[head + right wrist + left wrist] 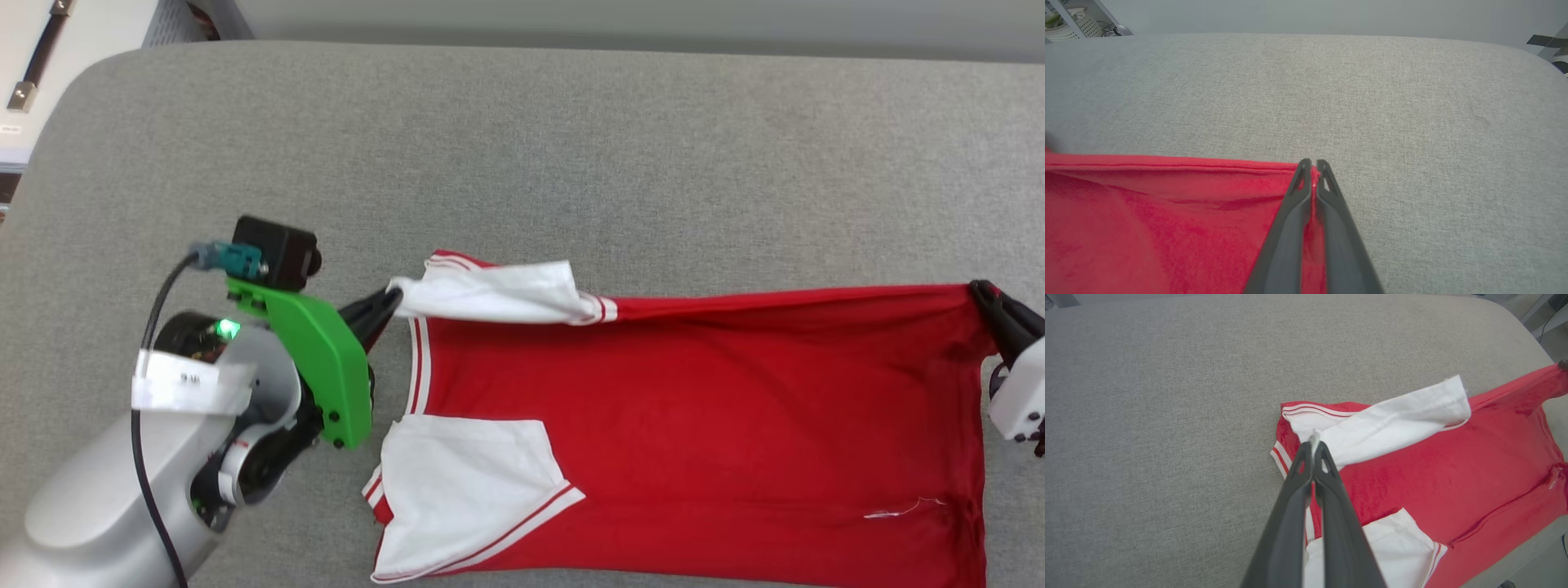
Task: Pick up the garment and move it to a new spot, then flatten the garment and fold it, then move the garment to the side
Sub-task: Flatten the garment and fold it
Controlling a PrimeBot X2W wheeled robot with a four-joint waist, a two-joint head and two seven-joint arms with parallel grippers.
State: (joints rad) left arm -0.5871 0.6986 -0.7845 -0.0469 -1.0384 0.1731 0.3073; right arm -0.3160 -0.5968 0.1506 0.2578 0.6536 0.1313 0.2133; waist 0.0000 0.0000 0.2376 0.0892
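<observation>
The grey surface [571, 139] lies bare beyond the garment [694, 408], which covers the near right part.

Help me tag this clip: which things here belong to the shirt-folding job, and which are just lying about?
In the job: garment; left gripper, shut on its white sleeve; right gripper, shut on its red corner; grey padded surface beneath.
Lying about: white basket; black strap, both off the surface.
</observation>
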